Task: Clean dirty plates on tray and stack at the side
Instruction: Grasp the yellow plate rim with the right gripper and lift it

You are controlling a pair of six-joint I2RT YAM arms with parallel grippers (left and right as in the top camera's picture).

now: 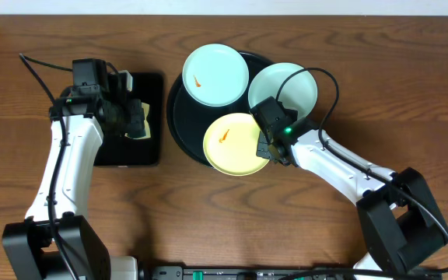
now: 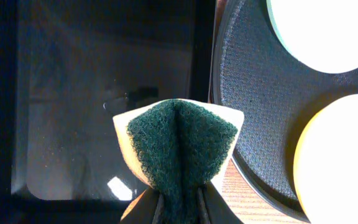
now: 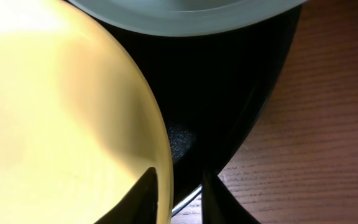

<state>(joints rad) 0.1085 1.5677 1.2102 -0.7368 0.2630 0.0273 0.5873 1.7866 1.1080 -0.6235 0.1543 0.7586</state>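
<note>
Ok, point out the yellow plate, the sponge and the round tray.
yellow plate (image 1: 233,146), overhead view, on its bare middle.
sponge (image 2: 182,146), left wrist view, on its green scouring face.
round tray (image 1: 183,118), overhead view, on its bare floor left of the plates.

— Room on the large round black tray?
— Little: three small pale round plates crowd it.
— Beside it?
— Bare brown wooden table right; smaller rectangular black tray left.

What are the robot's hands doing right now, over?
Left gripper shut on sponge, over the small tray. Right gripper open, astride yellow plate rim. All three plates on round tray, none stacked. Nothing blocking.
</note>
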